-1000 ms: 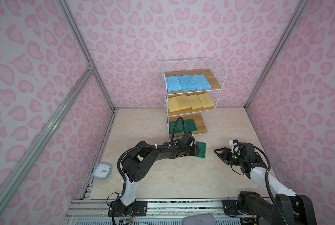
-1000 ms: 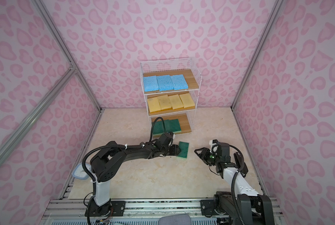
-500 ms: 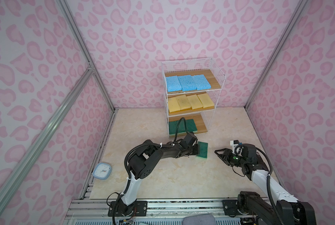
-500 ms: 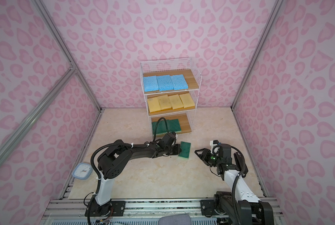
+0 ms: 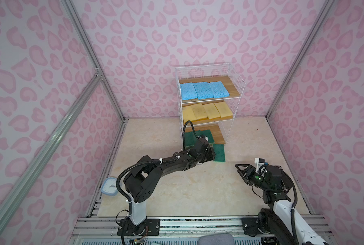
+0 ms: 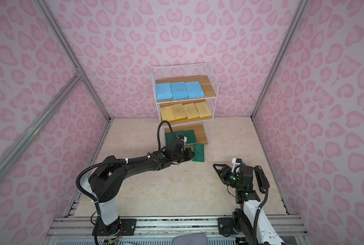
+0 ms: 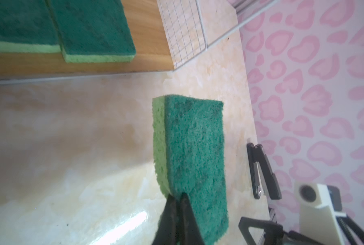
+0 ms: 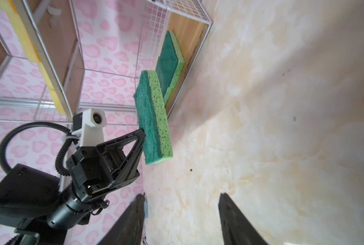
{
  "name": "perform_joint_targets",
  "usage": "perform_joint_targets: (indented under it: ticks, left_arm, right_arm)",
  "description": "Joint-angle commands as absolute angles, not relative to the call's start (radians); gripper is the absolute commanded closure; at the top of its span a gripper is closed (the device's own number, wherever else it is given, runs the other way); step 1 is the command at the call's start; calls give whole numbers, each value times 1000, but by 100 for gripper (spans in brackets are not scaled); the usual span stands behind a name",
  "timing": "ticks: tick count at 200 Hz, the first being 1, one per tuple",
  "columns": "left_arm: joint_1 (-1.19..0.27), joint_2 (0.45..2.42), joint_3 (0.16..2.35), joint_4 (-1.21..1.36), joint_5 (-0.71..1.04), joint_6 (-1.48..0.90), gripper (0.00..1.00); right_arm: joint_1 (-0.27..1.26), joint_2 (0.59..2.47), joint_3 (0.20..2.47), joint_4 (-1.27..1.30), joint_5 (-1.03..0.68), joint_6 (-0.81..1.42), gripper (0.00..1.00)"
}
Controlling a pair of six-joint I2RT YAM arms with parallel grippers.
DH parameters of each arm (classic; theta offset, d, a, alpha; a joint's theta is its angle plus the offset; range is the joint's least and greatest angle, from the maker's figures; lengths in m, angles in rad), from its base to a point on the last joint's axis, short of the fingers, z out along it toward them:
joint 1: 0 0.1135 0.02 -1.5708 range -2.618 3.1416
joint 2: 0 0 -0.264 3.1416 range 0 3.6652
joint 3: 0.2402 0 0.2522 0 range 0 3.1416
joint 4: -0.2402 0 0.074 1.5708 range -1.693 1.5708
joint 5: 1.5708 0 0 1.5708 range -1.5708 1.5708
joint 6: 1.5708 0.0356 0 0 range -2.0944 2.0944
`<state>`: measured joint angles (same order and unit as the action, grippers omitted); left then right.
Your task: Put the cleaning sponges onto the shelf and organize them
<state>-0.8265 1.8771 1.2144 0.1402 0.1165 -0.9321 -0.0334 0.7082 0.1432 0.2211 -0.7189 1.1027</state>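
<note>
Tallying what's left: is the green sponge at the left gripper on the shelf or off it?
Off it. The green sponge is over the floor in front of the shelf, its edge pinched by the shut left gripper.

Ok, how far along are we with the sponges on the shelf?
Nearly there. Done: three blue sponges on the top board, four yellow sponges on the middle one, at least two green sponges on the bottom board. In hand: the left fingers are shut on the loose green sponge, in front of the shelf. Left: set it beside the other greens. The right fingers are open and empty.
</note>
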Motion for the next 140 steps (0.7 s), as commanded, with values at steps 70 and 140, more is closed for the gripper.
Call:
perform_joint_targets:
  ticks: [70, 140]
  left_arm:
    - [-847, 1904, 1329, 196, 17, -1182, 96]
    - [-853, 1919, 1376, 196, -7, -1195, 96]
  right_arm:
    - [117, 503, 77, 358, -359, 1304, 48]
    - [237, 831, 192, 638, -302, 1279, 50]
